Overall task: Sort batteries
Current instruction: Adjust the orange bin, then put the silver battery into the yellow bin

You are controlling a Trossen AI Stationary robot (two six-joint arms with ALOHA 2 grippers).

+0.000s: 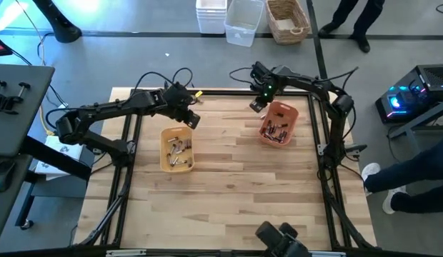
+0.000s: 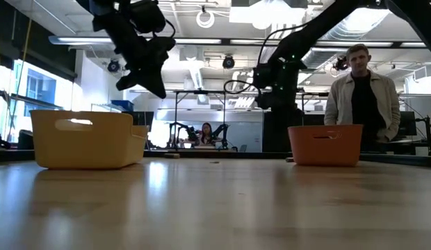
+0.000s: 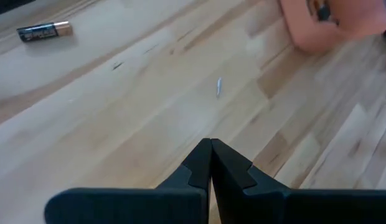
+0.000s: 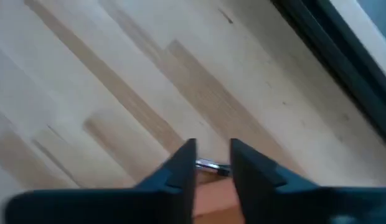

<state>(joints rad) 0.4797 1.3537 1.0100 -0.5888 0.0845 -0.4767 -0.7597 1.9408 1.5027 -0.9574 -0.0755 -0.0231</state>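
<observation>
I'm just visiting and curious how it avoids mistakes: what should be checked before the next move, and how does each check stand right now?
1. Right pincer over the orange tray: not ok; it hangs just outside the tray's far left corner.
2. Right pincer open: ok; a gap shows between its fingers, with a silvery battery seen beyond the gap.
3. Whether that battery is free of the fingers: cannot tell.
4. Left pincer empty: ok; shut on nothing, above bare wood.
5. Batteries left to sort: not ok; two loose batteries lie on the table.
6. Yellow tray upright and unblocked: ok; the left pincer is past its far end.
</observation>
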